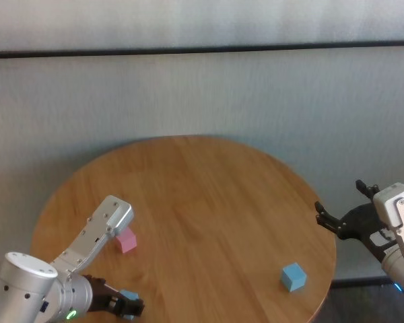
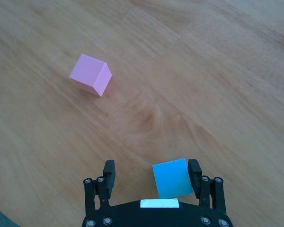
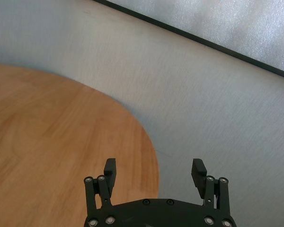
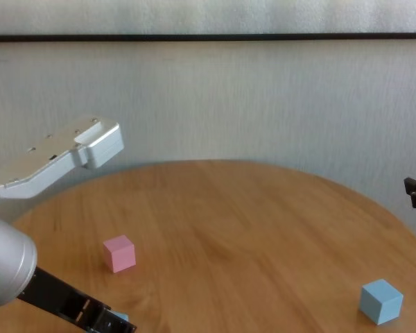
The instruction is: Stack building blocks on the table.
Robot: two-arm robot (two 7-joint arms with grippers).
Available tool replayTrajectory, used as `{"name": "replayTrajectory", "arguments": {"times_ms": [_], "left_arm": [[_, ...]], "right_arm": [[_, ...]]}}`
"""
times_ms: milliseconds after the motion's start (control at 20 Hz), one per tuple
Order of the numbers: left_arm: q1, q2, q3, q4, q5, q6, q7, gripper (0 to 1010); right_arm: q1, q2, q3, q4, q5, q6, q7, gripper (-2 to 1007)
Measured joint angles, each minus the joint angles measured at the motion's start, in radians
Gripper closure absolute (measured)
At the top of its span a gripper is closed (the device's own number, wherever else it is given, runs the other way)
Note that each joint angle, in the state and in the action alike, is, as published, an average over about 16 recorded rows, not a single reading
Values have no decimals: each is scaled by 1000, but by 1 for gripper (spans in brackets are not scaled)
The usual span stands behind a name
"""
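Observation:
A light blue block (image 2: pixel 170 178) lies on the table (image 1: pixel 209 188) between the fingers of my left gripper (image 2: pixel 152 174), close against one finger, with a wide gap to the other. That gripper (image 1: pixel 124 304) is low at the table's near left edge, and the block (image 1: pixel 128 295) peeks out there. The pink block (image 1: pixel 126 240) (image 2: pixel 91 74) (image 4: pixel 119 252) sits just beyond it. A second light blue block (image 1: pixel 293 276) (image 4: pixel 380 301) rests near the front right. My right gripper (image 1: pixel 338 196) (image 3: pixel 154 169) hangs open and empty at the table's right rim.
A pale wall with a dark horizontal strip (image 1: pixel 202 48) runs behind the round table. The table's curved rim (image 3: pixel 149 142) passes under the right gripper. My left forearm (image 4: pixel 62 163) reaches over the table's left side.

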Motion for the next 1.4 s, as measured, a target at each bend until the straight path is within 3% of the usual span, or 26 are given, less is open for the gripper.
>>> {"name": "replayTrajectory", "arguments": {"times_ms": [350, 950, 1200, 1400], "left_arm": [[3, -1, -2, -2, -2, 2, 5, 156], [10, -1, -9, -9, -3, -2, 7, 516], [19, 1, -18, -16, 7, -24, 7, 598], [16, 12, -16, -20, 29, -66, -1, 616]], "right_arm": [[0, 0, 0, 0, 0, 0, 0, 0], [0, 0, 0, 0, 0, 0, 0, 1], [0, 0, 0, 0, 0, 0, 0, 1], [0, 0, 0, 0, 0, 0, 0, 1]]}}
